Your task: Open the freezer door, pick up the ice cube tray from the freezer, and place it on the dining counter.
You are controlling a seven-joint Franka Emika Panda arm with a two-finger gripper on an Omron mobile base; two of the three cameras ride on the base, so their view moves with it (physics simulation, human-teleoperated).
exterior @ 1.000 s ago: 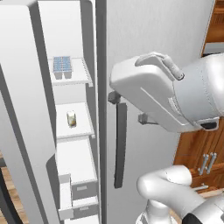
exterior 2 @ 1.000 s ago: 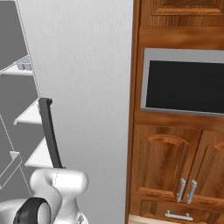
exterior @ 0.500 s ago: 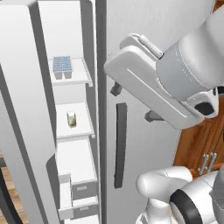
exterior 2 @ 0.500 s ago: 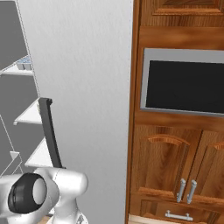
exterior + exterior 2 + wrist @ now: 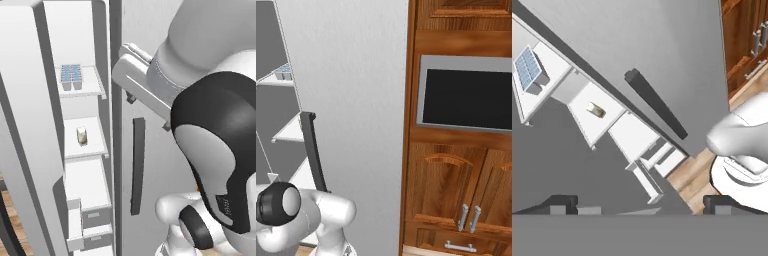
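Flat, even rendered light fills all views, bright and without glare or hard shadows. Edges look sharp, though the freezer [image 5: 82,150] shelves ahead of the tool show mild pixel softness.

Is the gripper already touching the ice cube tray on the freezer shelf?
Apart. In the hand view the open gripper sits at the bottom, and the ice cube tray lies far off on its shelf.

You see matt brushed-silver metal on the fridge door [image 5: 351,100], smooth white plastic shelves [image 5: 82,145], a pale plastic tray [image 5: 71,76], and glossy brown wooden cabinets [image 5: 456,190].
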